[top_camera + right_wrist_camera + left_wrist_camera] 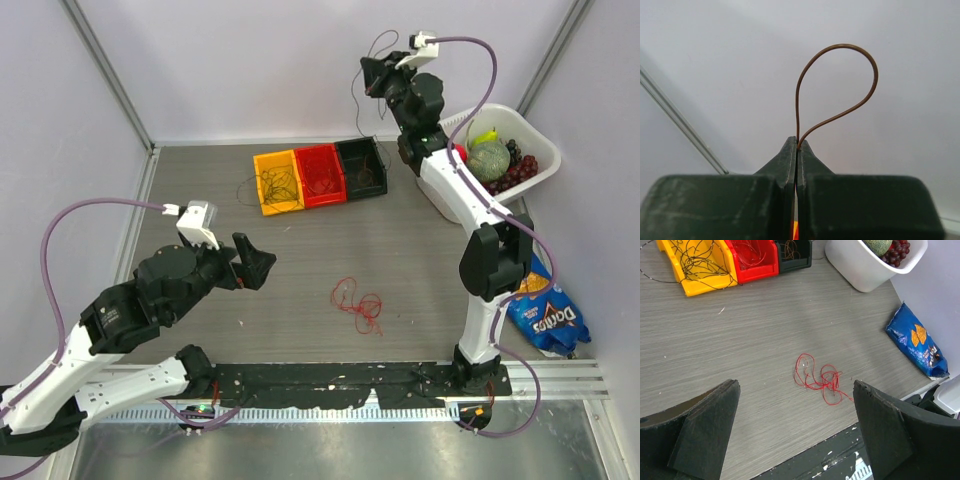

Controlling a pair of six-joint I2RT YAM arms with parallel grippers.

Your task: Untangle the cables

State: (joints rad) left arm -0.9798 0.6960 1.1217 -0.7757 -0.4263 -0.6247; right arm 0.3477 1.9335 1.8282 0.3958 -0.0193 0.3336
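Lifting the brown wire (837, 45) slow and straight up seems best — R gripper (797, 145) is pinched shut on its loop high over the black bin (361, 167), while L gripper (795, 390) hangs wide open, empty, above the table to the left of the red tangle (817, 377). Wire's lower run is too thin to trace from the top cam, so can't tell whether it's clear of the bin yet.

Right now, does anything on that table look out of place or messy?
Yes. A red cable tangle lies alone on the table, away from the yellow bin. Thin black cables spill over that bin's side onto the table. A chip bag sits at the right edge, unrelated to cables.
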